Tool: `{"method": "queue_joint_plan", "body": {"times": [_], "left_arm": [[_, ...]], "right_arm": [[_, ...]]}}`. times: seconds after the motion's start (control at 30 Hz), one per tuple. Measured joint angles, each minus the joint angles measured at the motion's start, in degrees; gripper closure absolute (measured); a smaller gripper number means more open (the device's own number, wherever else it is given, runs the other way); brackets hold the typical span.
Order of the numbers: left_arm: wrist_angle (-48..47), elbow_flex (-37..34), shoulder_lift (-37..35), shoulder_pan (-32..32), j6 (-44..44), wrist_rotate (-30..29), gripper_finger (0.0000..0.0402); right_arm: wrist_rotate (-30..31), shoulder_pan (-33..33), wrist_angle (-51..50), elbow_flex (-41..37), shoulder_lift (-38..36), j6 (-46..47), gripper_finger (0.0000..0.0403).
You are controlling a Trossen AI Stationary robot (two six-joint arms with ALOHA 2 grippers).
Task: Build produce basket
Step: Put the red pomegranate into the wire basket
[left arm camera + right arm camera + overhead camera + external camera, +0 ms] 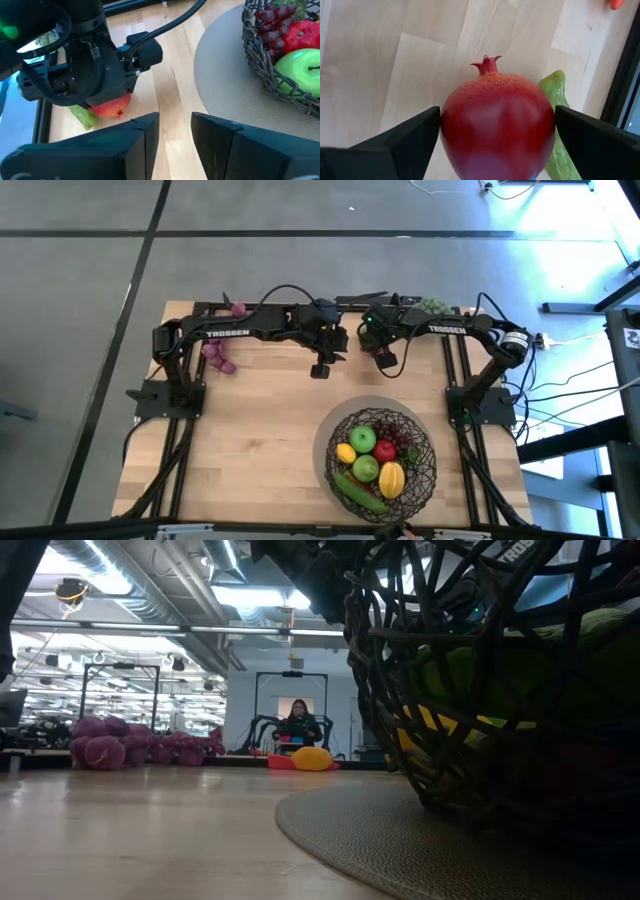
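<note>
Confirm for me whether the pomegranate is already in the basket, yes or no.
No: the right wrist view shows the pomegranate on the bare wood between the right gripper's open fingers, and the basket sits apart on its mat.

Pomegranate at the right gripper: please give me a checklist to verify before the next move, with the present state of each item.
1. Right gripper open wide: ok.
2. Pomegranate centred between its fingers: ok.
3. Fingers touching the pomegranate: cannot tell.
4. Green vegetable lies close beside the pomegranate and may be caught: not ok.
5. Left gripper empty, away from the pick: ok.
6. Basket has room left on top: ok.
</note>
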Motion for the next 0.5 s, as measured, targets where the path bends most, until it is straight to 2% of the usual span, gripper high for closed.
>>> {"method": "queue_joint_plan", "body": {"times": [0.17,0.33,0.5], "left_arm": [[0.01,0.00,0.00,0.00,0.00,-0.02,0.0298],[-0.01,0.00,0.00,0.00,0.00,-0.02,0.0298],[0.01,0.00,0.00,0.00,0.02,-0.03,0.0298]], "right_arm": [[-0.13,0.50,0.46,-0.60,-0.08,1.85,0.0024],[-5.79,1.54,-0.25,-2.90,-0.24,6.58,0.0024],[-5.77,3.02,-1.22,-3.37,-0.02,10.67,0.0024]]}}
